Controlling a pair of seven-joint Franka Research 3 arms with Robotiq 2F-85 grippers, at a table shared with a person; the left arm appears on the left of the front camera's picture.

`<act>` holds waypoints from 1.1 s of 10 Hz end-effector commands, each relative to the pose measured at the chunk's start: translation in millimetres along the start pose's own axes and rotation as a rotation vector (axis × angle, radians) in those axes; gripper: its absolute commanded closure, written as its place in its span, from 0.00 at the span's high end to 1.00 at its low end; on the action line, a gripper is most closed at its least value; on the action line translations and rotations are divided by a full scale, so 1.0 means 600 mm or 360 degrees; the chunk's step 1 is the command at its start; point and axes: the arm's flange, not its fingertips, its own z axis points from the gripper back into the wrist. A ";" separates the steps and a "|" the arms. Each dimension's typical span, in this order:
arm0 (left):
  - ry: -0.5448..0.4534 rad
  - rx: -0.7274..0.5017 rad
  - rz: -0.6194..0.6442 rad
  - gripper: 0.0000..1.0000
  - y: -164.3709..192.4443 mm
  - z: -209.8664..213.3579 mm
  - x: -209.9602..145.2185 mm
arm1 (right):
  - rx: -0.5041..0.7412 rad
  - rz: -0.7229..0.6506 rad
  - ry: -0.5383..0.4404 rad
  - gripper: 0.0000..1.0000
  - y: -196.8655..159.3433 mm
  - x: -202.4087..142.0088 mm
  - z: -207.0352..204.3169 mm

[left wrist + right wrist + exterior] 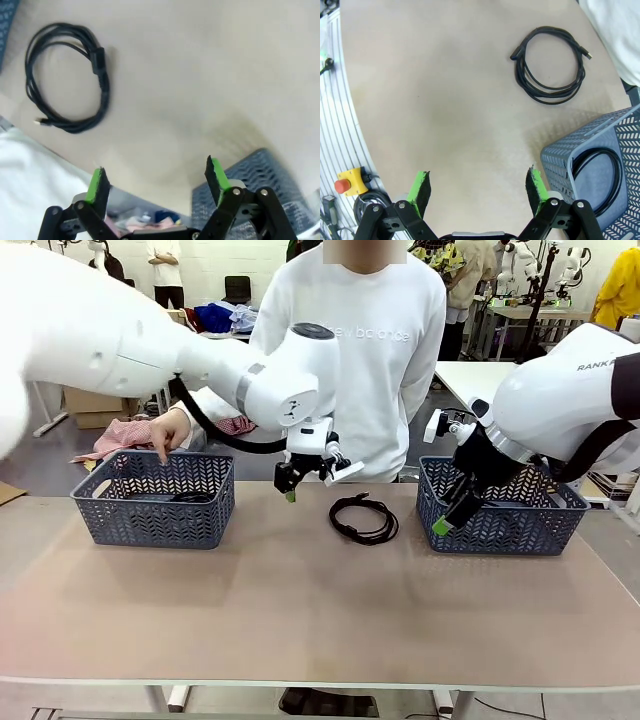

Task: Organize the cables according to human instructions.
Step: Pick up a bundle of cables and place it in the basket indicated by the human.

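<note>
Both grippers hang spread and empty: the left gripper [291, 486] just beside the coiled cable [364, 518] lying loose on the table [300, 610], the right gripper [444, 523] farther off. The person's hand [168, 430] touches the left basket [152, 502] (probably the instruction), so the left should descend squarely over one strand, pinching cord rather than plug.

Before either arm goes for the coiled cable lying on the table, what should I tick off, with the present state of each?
1. Cable lies free on the table between the baskets: ok.
2. Left gripper open, empty: ok.
3. Right gripper open, empty: ok.
4. Person's hand away from the cable, at the left basket: ok.
5. Which basket the person means: likely left, cannot tell for sure.
6. Room in the right basket: cannot tell.
</note>
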 end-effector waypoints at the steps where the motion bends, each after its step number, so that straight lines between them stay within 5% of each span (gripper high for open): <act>1: -0.0019 -0.0007 -0.0249 1.00 0.049 -0.016 -0.007 | -0.0005 -0.0006 -0.0003 1.00 0.000 0.000 0.002; 4: -0.0114 -0.0006 -0.0490 1.00 0.094 -0.044 0.005 | -0.0005 -0.0006 -0.0003 1.00 0.000 0.000 0.002; 11: -0.0211 -0.0044 -0.0595 1.00 0.092 -0.109 0.007 | -0.0005 -0.0006 -0.0003 1.00 0.000 0.000 0.002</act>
